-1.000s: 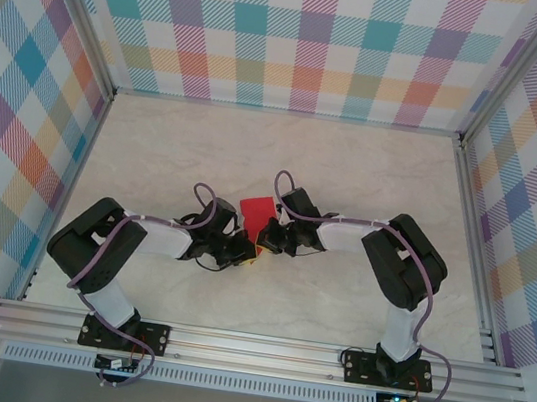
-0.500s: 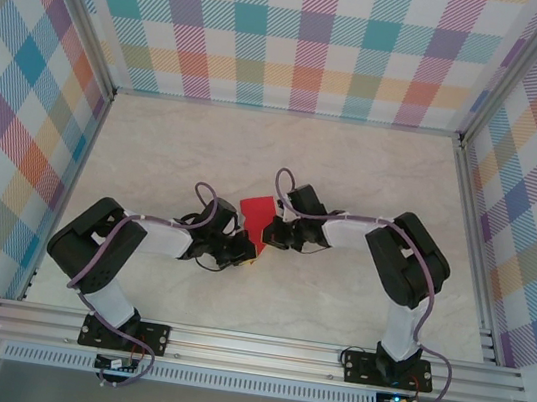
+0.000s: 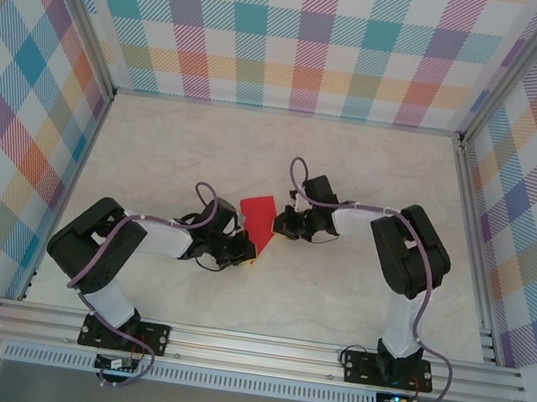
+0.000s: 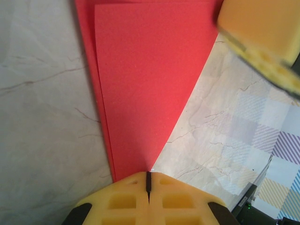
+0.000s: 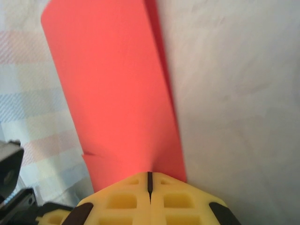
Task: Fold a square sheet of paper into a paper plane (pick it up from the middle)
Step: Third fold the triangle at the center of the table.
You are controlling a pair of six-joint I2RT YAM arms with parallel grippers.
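You had the table [image 3: 373,176] bare around one thing, the red paper [image 3: 257,216], which lay folded at the middle, between the two arms. Seen from above, its long axis ran roughly from 12 o'clock to 6 o'clock; the broad end sat toward 12 and the paper narrowed toward 6, so I judged that it pointed back at the arm bases. The left gripper [image 3: 246,250] met it at that narrow 6 o'clock end; the left wrist camera showed its jaws pressed together with the red tip pinched between them, and the paper widened away from the fingers. The right gripper [image 3: 279,225] came in from 3 o'clock, across the long axis; its jaws were also closed, and the right wrist camera showed red paper on both sides of them, so it appeared to be pressing and sliding along the paper. Neither arm was nearer; both were on the paper. The next crease would probably turn on this: the left held the point along the axis, and the right slid along the flank, pressing it.
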